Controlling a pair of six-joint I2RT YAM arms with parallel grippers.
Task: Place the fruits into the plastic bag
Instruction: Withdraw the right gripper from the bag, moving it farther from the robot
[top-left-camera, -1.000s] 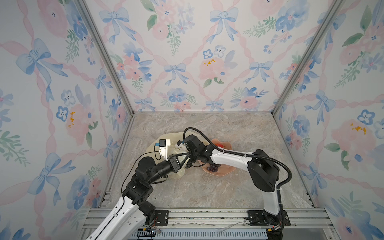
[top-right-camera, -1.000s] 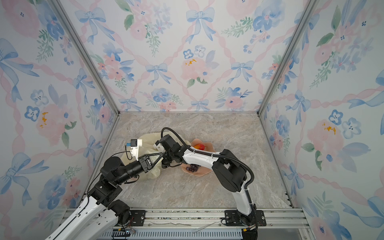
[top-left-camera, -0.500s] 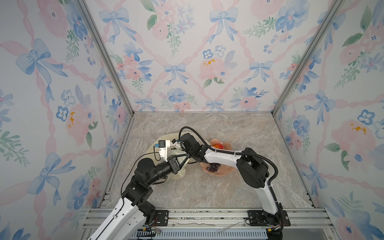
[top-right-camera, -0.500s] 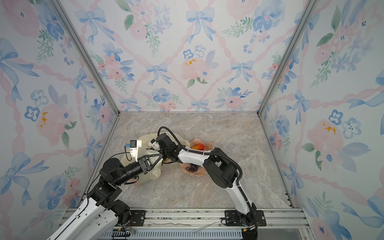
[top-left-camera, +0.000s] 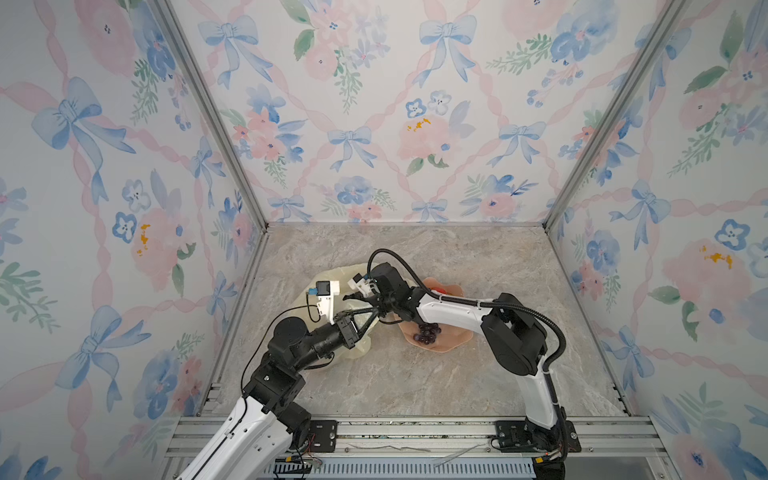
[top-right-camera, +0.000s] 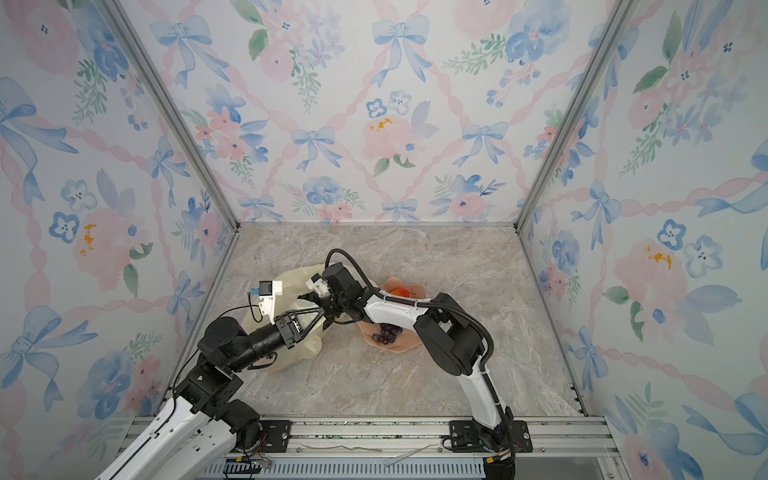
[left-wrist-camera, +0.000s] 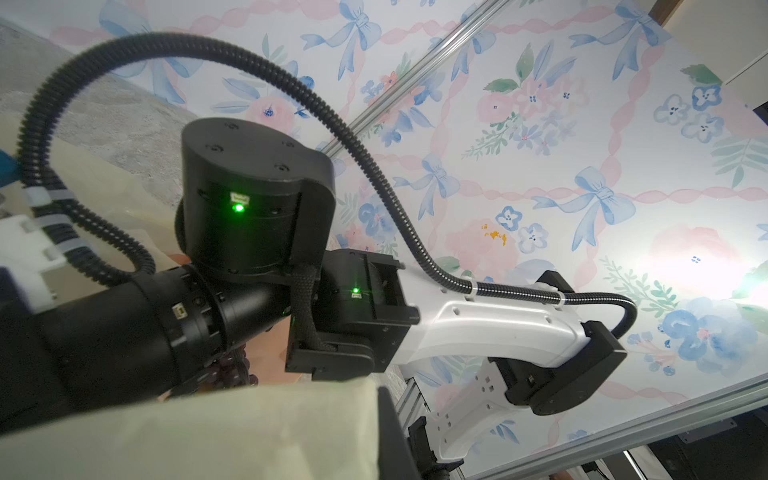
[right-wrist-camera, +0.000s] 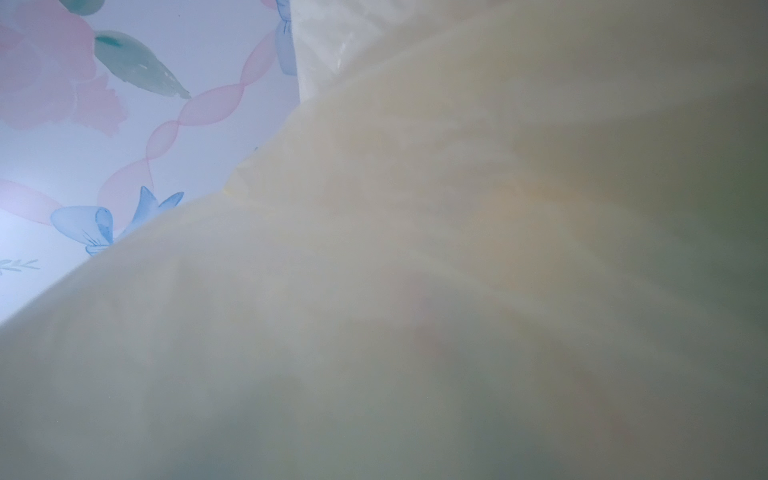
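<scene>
The pale-yellow plastic bag lies left of the middle. My left gripper is shut on its raised edge, and the same plastic fills the near part of the left wrist view. My right gripper reaches in at the bag's mouth with its fingers apart. Bag film covers the right wrist view, so anything between those fingers is hidden. A purple grape bunch and a red-yellow mango lie on the pink dish.
The right arm stretches over the dish from the right. Floral walls close in the marble floor on three sides. A metal rail runs along the front edge.
The right arm pushed left toward the bag's mouth, then eased slightly back, and its fingers spread wider. The left gripper kept its hold on the bag.
</scene>
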